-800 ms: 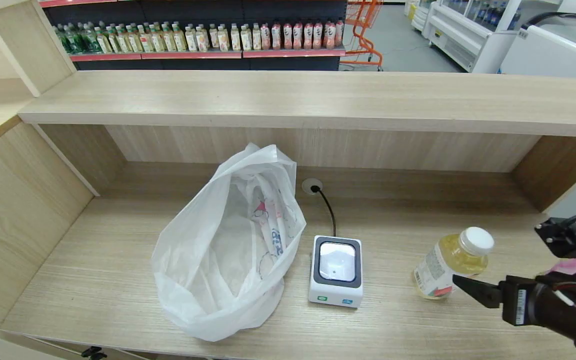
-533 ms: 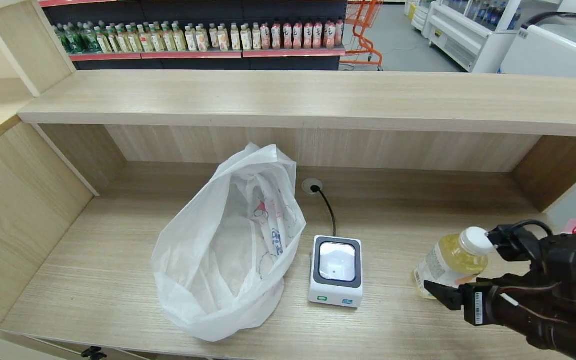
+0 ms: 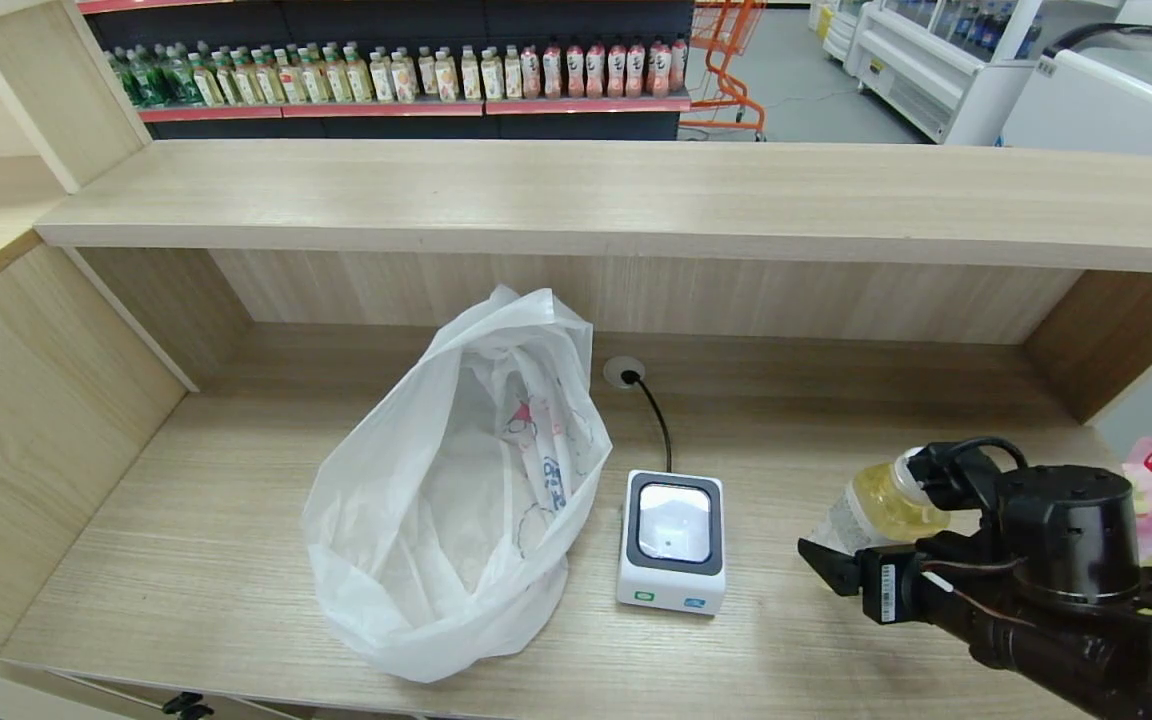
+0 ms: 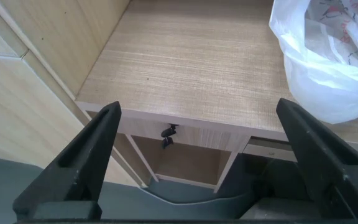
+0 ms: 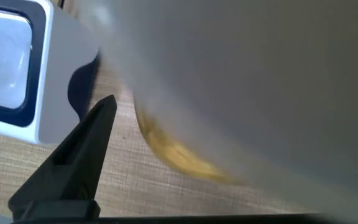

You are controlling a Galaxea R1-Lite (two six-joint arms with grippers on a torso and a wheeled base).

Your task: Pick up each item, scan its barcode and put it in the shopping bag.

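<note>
The right pincer (image 3: 866,512) stands spread around the clear plastic bottle of yellow drink (image 3: 881,500): smooth, round, liquid-heavy, probably best pinched mid-body.

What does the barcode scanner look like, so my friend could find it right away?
Start at the wooden counter and find the big white shopping bag. Between it and the yellow drink bottle sits the scanner. It is the only small white box, with a dark-framed glass window on top and a black cable at the back.
</note>
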